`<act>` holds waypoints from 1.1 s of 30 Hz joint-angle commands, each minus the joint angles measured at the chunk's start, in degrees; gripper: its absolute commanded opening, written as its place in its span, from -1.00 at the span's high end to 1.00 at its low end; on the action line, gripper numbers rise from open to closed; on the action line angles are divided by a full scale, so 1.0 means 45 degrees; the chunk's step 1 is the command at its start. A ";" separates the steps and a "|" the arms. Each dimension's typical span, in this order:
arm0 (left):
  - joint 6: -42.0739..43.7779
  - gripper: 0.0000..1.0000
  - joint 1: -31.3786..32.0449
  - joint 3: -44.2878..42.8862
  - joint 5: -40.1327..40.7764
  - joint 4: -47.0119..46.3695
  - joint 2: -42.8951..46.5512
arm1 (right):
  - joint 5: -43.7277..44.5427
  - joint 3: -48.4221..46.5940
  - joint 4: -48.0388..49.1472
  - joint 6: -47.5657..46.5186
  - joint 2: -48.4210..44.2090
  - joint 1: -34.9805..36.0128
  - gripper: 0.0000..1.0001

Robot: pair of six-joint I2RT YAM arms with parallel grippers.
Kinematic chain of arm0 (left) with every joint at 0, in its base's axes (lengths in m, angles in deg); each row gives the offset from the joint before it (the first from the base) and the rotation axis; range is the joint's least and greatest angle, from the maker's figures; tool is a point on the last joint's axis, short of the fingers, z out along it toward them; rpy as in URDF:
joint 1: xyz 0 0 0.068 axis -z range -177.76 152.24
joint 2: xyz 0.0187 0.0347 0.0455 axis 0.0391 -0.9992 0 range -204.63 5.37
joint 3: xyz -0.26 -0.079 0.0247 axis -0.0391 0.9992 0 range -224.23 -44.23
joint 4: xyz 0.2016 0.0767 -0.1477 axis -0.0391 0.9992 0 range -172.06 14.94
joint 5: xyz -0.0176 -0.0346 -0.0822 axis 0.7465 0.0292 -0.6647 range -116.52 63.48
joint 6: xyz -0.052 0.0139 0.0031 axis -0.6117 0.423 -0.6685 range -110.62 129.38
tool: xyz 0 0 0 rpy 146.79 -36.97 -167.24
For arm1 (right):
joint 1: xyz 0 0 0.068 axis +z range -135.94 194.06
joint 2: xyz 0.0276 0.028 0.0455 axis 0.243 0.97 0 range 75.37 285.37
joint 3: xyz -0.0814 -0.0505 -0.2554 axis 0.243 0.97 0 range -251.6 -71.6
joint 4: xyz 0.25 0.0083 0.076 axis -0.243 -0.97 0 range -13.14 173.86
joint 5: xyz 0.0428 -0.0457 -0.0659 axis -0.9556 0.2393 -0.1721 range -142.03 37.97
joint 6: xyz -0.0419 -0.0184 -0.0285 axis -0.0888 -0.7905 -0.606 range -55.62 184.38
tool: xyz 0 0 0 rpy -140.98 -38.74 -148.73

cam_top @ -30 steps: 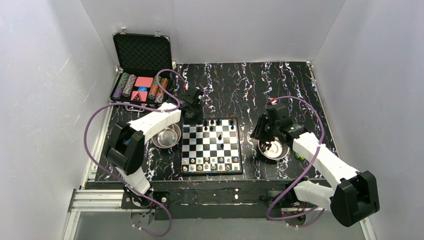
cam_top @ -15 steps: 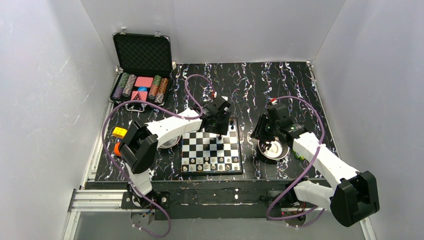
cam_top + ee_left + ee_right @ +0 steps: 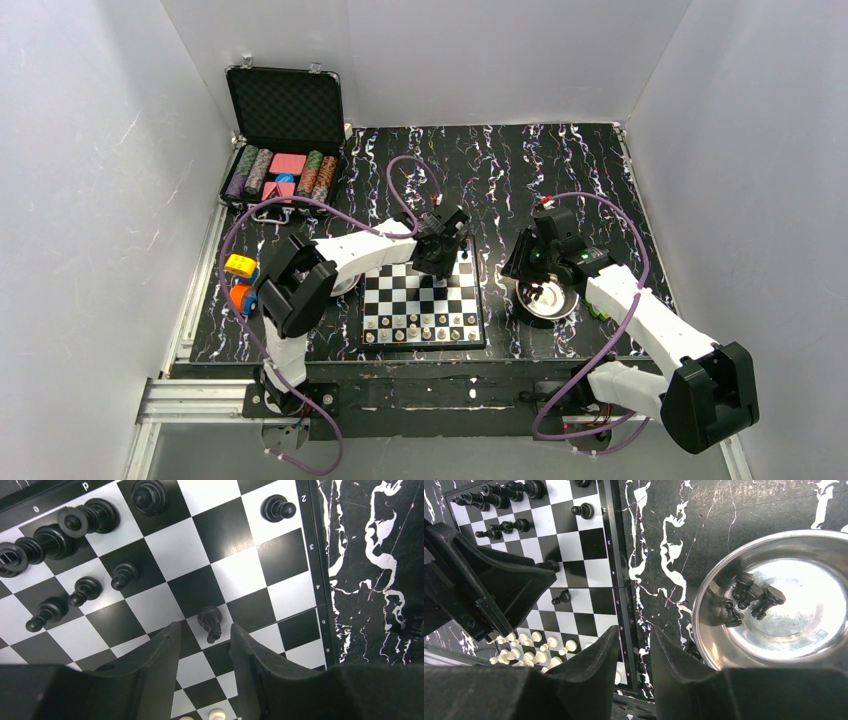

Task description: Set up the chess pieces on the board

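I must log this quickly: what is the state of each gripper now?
Left gripper: open, holding nothing.
Right gripper: open, holding nothing.

At lower centre of top view, board. Along its lower edge, chess pieces in two rows; further pieces grouped by its opposite edge, at upper left of left wrist view, with lone piece apart toward mid-board. Just right of board, bowl with several pieces in it. At upper left, case holding chips.
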State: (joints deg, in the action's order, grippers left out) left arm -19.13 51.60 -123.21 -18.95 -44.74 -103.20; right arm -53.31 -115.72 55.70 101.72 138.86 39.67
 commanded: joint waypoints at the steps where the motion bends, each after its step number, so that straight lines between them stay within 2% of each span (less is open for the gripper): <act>1: 0.0479 0.21 0.0046 -0.0780 0.0485 -0.0027 0.0018 | 0.0040 -0.0010 0.0074 -0.0015 -0.0274 -0.0046 0.25; 14: 0.0887 0.36 0.0048 -0.1117 0.0700 0.0084 -0.0377 | 0.0086 0.0038 0.0084 -0.0001 -0.0356 -0.0046 0.25; 21: 0.0906 0.37 0.0046 -0.1045 0.0571 0.0105 -0.0401 | 0.0051 0.0053 0.0080 0.0020 -0.0318 -0.0046 0.25; 33: 0.0906 0.81 0.0046 -0.1140 0.0760 0.0261 -0.0091 | 0.0028 0.0068 0.0122 0.0024 -0.0338 -0.0046 0.25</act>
State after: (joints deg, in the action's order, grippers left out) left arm -15.68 51.60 -126.69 -16.83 -44.32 -106.33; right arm -53.31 -115.69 55.59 101.72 138.68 39.67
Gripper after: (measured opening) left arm 0.129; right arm 0.373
